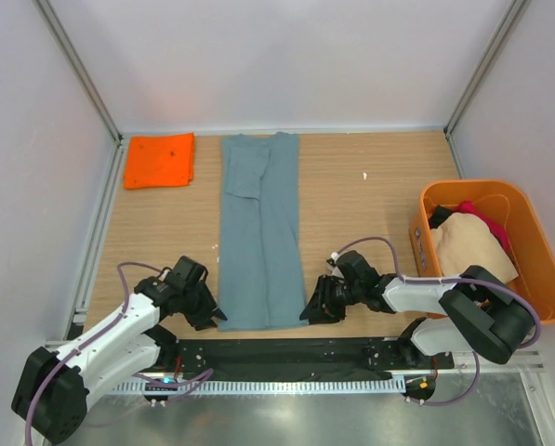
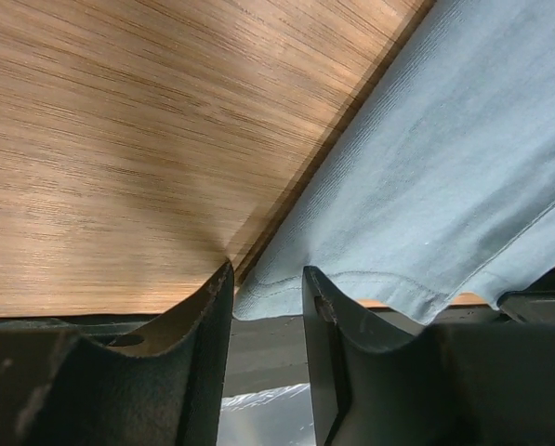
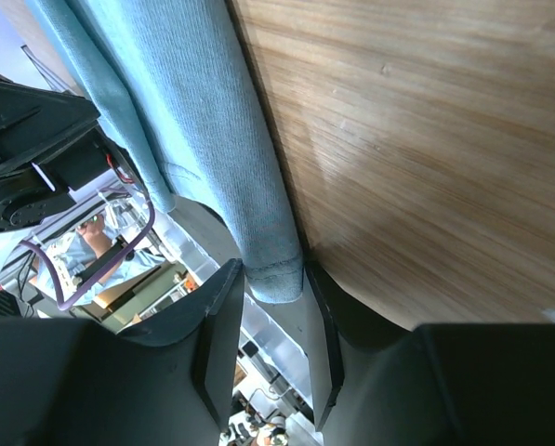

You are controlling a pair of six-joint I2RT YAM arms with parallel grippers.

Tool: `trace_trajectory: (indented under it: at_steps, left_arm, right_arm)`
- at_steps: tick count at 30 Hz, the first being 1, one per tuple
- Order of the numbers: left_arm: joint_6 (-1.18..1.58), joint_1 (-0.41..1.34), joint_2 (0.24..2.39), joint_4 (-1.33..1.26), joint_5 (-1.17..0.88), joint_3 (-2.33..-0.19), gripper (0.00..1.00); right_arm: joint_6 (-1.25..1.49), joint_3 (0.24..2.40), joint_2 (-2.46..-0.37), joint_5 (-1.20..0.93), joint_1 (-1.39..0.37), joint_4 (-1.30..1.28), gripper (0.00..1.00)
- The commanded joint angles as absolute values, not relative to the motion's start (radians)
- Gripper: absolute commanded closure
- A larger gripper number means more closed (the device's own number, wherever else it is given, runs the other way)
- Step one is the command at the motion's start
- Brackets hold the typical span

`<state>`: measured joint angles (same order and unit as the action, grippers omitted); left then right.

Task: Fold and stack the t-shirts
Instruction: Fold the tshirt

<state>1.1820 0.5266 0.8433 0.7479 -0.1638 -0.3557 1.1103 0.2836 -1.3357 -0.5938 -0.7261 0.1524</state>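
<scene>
The left pincer [image 2: 266, 279] is low at the near edge of the table [image 1: 370, 214], at the 7 o'clock corner of the grey-blue t-shirt [image 1: 258, 242]. Its jaws stand part-way open, with the hemmed corner of the shirt lying between them. The cloth meets one finger [image 2: 319, 316], and a thin dark slit shows beside the other, so nothing is pinched there.

The right pincer [image 3: 272, 274] is at the shirt's 5 o'clock corner, also low over the table edge. Its jaws are part-way open too, and the rolled, folded edge of the cloth fills the gap between them, touching both fingers [image 3: 223, 316]. I cannot tell whether it is squeezed or only enclosed.

Seen from above, both pincers point inward at the near hem, the left pincer [image 1: 207, 316] from 9 o'clock and the right pincer [image 1: 312, 311] from 3 o'clock. The grey-blue t-shirt lies flat mid-table as a long narrow strip running from 12 to 6 o'clock, with one sleeve folded over near the far end.

At 11 o'clock, well apart from it, a folded bright orange t-shirt [image 1: 160, 160] lies flat in the far corner. At 3 o'clock stands an orange plastic tub [image 1: 472, 187], holding a crumpled beige t-shirt [image 1: 468, 243] on top, a red one [image 1: 486, 221] behind it and a dark one [image 1: 440, 216] at its far left.
</scene>
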Motion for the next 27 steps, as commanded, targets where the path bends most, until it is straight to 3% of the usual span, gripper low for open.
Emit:
trace_trajectory:
  at_steps: [1,7,11,13,27]
  left_arm:
    - [1.201,0.522,0.845,0.722,-0.156,-0.336,0.64]
    - [1.204,0.522,0.847,0.724,-0.153,-0.336,0.8]
    - [1.203,0.522,0.847,0.738,-0.147,-0.342,0.99]
    - [1.198,0.522,0.839,0.759,-0.137,-0.36,1.0]
    - [1.1,0.522,0.839,0.919,-0.101,-0.524,1.0]
  right_arm:
    - [1.118,0.264,-1.345,-0.557,-0.738,0.161,0.62]
    - [1.131,0.258,-1.333,-0.548,-0.741,0.153,0.69]
    - [1.131,0.259,-1.322,-0.551,-0.747,0.149,0.85]
    - [1.123,0.27,-1.316,-0.548,-0.753,0.118,0.99]
    - [1.166,0.321,-1.217,-0.499,-0.908,0.006,0.99]
